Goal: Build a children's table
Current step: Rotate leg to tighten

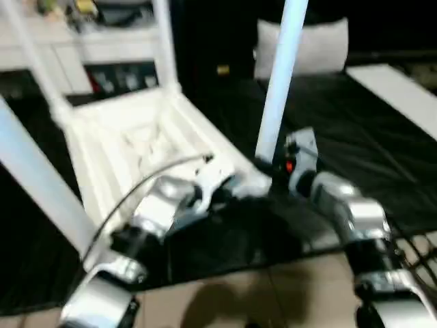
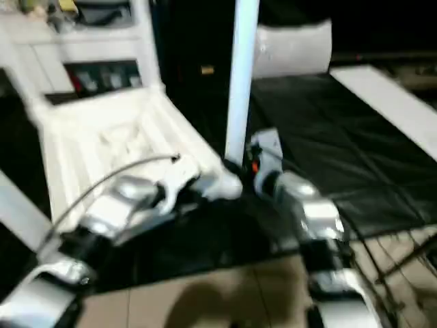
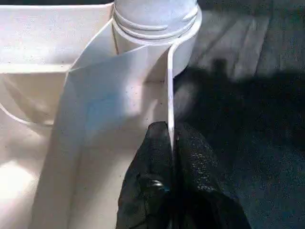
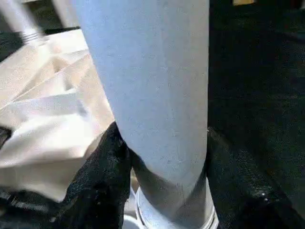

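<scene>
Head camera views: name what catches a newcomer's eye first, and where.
The white table top lies ribbed side up on the black work table, legs rising from its corners. At the near corner, the right gripper closes around an upright leg, while the left gripper pinches the top's rim beside its socket.

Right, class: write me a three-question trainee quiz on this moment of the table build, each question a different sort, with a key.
1. True or false: the right fingers stand either side of an upright leg.
2. What do the left fingers pinch? A) a cable B) a thin edge of the top C) a cloth
3. Fill in: the leg's base sits in a round corner ______ of the top.

Key: 1 true; 2 B; 3 socket.
</scene>
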### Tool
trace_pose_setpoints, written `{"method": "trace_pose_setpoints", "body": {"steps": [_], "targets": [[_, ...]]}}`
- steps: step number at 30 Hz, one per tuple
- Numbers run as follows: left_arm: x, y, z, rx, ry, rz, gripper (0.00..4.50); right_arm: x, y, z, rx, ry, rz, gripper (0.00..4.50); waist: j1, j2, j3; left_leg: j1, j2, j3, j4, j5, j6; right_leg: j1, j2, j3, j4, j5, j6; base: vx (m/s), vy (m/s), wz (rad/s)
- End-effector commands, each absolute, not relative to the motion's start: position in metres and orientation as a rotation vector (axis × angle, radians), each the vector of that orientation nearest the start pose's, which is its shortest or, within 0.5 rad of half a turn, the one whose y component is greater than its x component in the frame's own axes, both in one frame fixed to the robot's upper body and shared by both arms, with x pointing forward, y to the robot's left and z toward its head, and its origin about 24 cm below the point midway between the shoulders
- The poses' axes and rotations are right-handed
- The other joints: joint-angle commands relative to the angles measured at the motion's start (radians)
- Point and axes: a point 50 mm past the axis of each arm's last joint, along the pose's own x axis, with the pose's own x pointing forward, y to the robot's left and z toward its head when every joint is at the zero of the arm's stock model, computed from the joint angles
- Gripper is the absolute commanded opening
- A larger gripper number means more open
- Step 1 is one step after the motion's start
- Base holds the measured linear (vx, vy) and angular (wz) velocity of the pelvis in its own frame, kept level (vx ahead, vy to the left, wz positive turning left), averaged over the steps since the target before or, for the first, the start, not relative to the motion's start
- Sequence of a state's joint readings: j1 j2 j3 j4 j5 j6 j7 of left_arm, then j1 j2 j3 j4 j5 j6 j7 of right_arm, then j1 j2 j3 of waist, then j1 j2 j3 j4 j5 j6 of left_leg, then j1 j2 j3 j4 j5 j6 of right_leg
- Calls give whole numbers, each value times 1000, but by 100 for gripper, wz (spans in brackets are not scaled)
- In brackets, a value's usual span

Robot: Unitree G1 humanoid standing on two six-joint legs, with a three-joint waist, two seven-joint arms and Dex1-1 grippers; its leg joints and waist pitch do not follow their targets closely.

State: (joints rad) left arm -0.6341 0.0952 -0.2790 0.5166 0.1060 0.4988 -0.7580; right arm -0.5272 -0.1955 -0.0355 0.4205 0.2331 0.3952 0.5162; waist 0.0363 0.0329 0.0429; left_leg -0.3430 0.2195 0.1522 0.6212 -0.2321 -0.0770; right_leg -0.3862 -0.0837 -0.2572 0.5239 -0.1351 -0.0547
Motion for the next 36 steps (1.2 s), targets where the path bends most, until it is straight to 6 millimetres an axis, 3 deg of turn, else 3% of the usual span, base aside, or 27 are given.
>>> {"method": "trace_pose_setpoints", "body": {"steps": [1, 2, 3, 4, 5, 6, 9, 10, 12, 14, 16, 17, 19, 25, 26, 36], "targets": [[322, 37, 65, 257, 451, -1102, 0, 340, -143, 63, 143, 288, 521, 263, 6, 11, -76, -9, 105, -51, -98, -238, 95, 79, -93, 97, -27, -320, 87, 0, 0, 0], [322, 38, 65, 270, 447, -1113, 0, 340, -142, 64, 156, 281, 526, 265, 5, 0, -68, 5, 77, -34, -91, -270, 68, 61, -104, 111, -41, -314, 39, 0, 0, 0], [321, 42, 64, 303, 442, -1134, 0, 338, -142, 67, 144, 269, 556, 273, 9, -24, -61, 14, -8, 2, -59, -232, 40, 48, -101, 94, -83, -475, 49, 0, 0, 0], [321, 44, 63, 316, 441, -1144, 0, 337, -143, 67, 135, 263, 575, 285, 19, -28, -60, 18, -34, 16, -51, -202, 47, 44, -95, 88, -91, -551, 70, 0, 0, 0], [321, 47, 62, 328, 443, -1143, 0, 336, -144, 69, 124, 254, 594, 297, 34, -21, -67, 6, -29, 15, -61, -148, 81, 59, -99, 93, -89, -575, 92, 0, 0, 0], [321, 50, 62, 340, 442, -1146, 0, 335, -145, 70, 111, 243, 618, 305, 44, -14, -75, -3, -10, 5, -70, -98, 96, 63, -87, 89, -81, -508, 97, 0, 0, 0], [320, 57, 61, 381, 439, -1178, 0, 333, -153, 73, 75, 229, 668, 329, 63, -7, -84, -6, 18, -10, -71, -27, 101, 57, -87, 100, -50, -329, 51, 0, 0, 0], [320, 58, 60, 391, 439, -1190, 0, 332, -156, 74, 64, 227, 678, 340, 63, -7, -84, -6, 18, -10, -71, -27, 101, 57, -87, 100, -50, -329, 51, 0, 0, 0], [318, 64, 59, 417, 445, -1224, 0, 330, -165, 77, 29, 222, 715, 355, 77, -8, -87, -9, 22, -10, -68, 9, 116, 57, -93, 109, -33, -262, 0, 0, 0, 0], [318, 67, 59, 429, 447, -1237, 0, 329, -169, 78, 14, 219, 738, 384, 85, -8, -86, -11, 21, -7, -67, 15, 118, 58, -96, 110, -32, -262, -8, 0, 0, 0], [317, 70, 59, 446, 449, -1266, 0, 327, -173, 81, -14, 210, 778, 393, 91, -9, -85, -10, 21, -7, -68, 10, 118, 59, -96, 109, -34, -275, -5, 0, 0, 0], [314, 77, 59, 501, 446, -1349, 0, 319, -180, 85, -76, 219, 903, 398, 95, -9, -83, -10, 22, -6, -69, -3, 118, 59, -94, 108, -38, -295, 2, 0, 0, 0], [311, 82, 59, 543, 443, -1417, 0, 312, -185, 87, -118, 247, 992, 427, 105, -10, -81, -9, 21, -4, -69, -22, 120, 59, -92, 109, -40, -318, 24, 0, 0, 0], [301, 94, 59, 655, 470, -1602, 0, 294, -189, 88, -183, 298, 1246, 427, 122, -12, -78, -5, 22, -3, -72, -66, 101, 55, -89, 104, -51, -385, 56, 0, 0, 0], [300, 95, 59, 665, 476, -1626, 0, 292, -188, 89, -175, 301, 1276, 403, 123, -13, -79, -6, 24, -4, -71, -61, 97, 55, -90, 104, -49, -377, 51, 0, 0, 0], [292, 96, 59, 707, 482, -1750, 0, 274, -179, 82, -99, 367, 1493, 331, 136, -16, -79, -8, 21, -3, -71, -60, 83, 56, -89, 101, -52, -394, 62, 0, 0, 0]]}}
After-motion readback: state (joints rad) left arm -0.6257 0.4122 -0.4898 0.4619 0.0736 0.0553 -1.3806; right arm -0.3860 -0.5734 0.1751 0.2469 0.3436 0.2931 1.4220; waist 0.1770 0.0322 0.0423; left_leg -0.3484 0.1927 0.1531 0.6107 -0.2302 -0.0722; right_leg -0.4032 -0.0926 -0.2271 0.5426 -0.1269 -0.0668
